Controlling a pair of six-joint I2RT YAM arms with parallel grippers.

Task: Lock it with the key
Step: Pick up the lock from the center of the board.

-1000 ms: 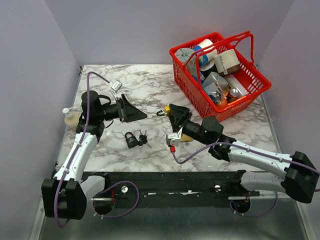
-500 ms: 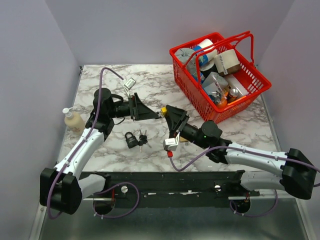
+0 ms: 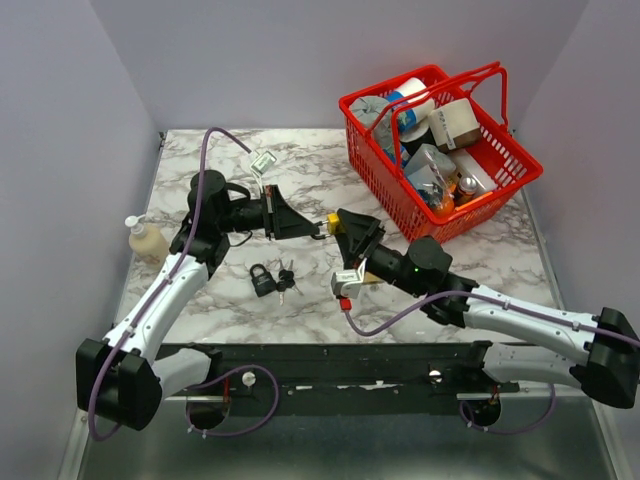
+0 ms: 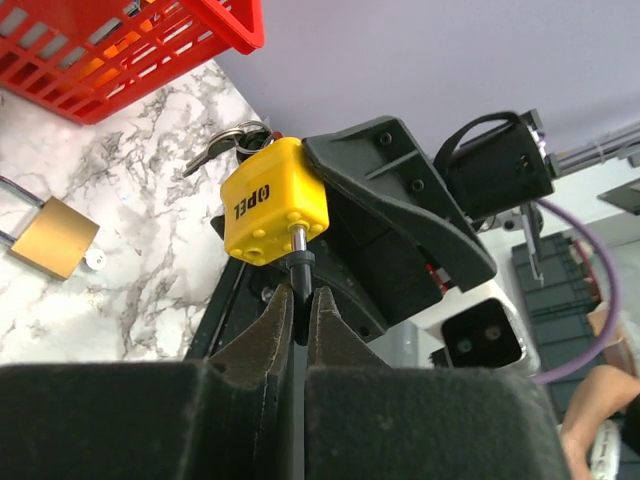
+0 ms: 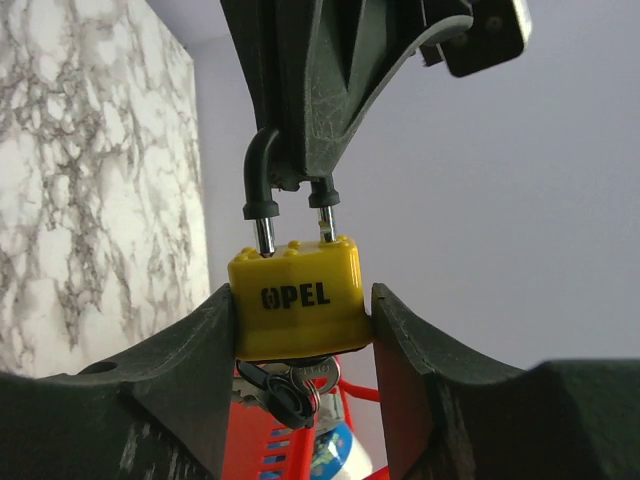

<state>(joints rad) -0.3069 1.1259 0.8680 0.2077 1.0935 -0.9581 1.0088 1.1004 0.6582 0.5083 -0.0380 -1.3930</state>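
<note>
A yellow padlock (image 5: 297, 295) marked OPEL sits between the fingers of my right gripper (image 5: 303, 300), which is shut on its body. Its black shackle (image 5: 262, 170) is raised, the short leg's tip at the top of the body. The key (image 5: 295, 385) sticks in the underside with a ring of keys. My left gripper (image 4: 298, 305) is shut on the shackle (image 4: 300, 270), just left of the yellow padlock (image 4: 275, 212). From above, the two grippers meet at the padlock (image 3: 333, 221) over the middle of the table.
A black padlock with keys (image 3: 263, 279) lies near the left arm. A brass padlock (image 4: 55, 237) lies on the marble. A red basket (image 3: 385, 185) full of items stands at the back right. A small bottle (image 3: 145, 240) stands at the left edge.
My left gripper has swung right to the yellow padlock and closed on its shackle. The right gripper kept hold of the padlock and shifted only slightly.
</note>
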